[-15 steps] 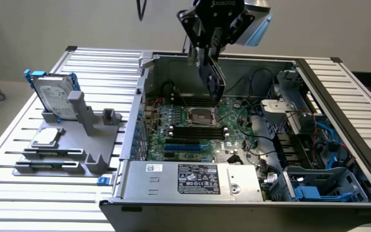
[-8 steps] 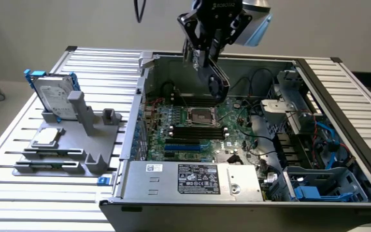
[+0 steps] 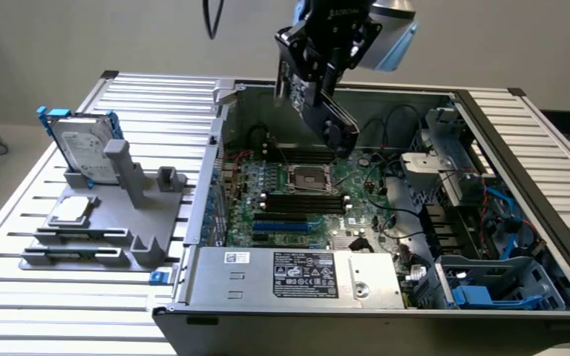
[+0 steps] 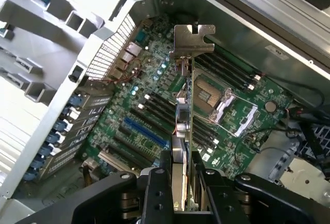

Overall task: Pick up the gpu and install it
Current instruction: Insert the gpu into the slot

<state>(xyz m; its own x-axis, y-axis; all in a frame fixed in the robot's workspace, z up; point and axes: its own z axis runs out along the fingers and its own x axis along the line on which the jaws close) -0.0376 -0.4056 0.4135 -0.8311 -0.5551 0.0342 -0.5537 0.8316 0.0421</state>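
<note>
My gripper (image 3: 320, 70) hangs over the open computer case (image 3: 201, 215) and is shut on the gpu (image 3: 331, 119). The card is a thin one with a black cover, and it tilts down toward the motherboard (image 3: 300, 196) without touching it. In the wrist view I see the gpu (image 4: 184, 121) edge-on between my two fingers (image 4: 154, 190). Its silver bracket (image 4: 194, 39) is at the far end, pointing at the case's rear wall. The gripper (image 4: 180, 195) holds it above the CPU socket (image 4: 211, 97) and the memory slots. A blue expansion slot (image 4: 147, 132) lies on the board off to one side of the card.
On the exterior view's left, a grey fixture (image 3: 116, 230) carries a silver hard drive with blue rails (image 3: 82, 148) and a square CPU chip (image 3: 72, 210). Inside the case are the power supply (image 3: 295, 274), loose cables (image 3: 404, 222) and a blue drive cage (image 3: 493, 285).
</note>
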